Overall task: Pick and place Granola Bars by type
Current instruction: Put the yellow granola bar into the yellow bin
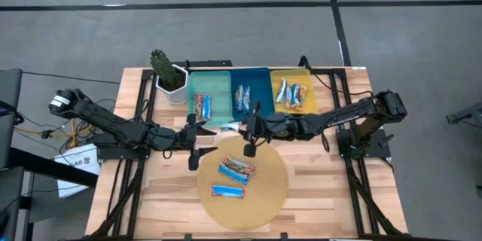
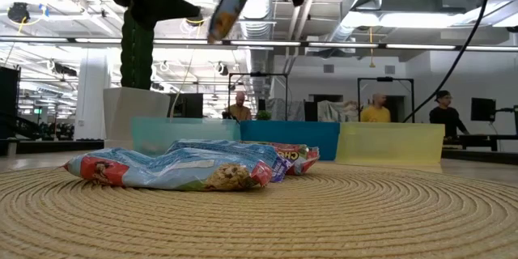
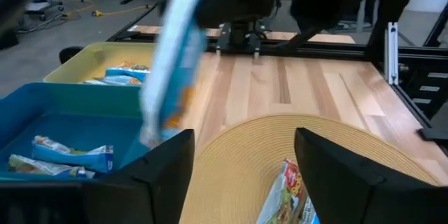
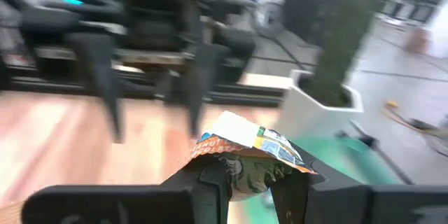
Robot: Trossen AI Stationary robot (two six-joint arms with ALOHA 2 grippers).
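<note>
Right gripper [image 4: 245, 182]: fingers clamped on one granola bar [image 4: 255, 147], held above the woven mat's [image 1: 271, 188] far edge. The low view shows this bar dangling clear of the table. Left gripper [image 3: 241, 164] faces it just beside, fingers spread wide, holding nothing. On the mat below lie three wrapped bars [image 1: 235, 169]. Beyond: teal tray [image 1: 218, 84], blue tray [image 1: 260, 83], yellow tray [image 1: 307, 75], each holding bars.

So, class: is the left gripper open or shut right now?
Open. In its wrist view the left gripper shows two dark fingers standing wide apart, with the woven mat and a bar lying on it between them.
</note>
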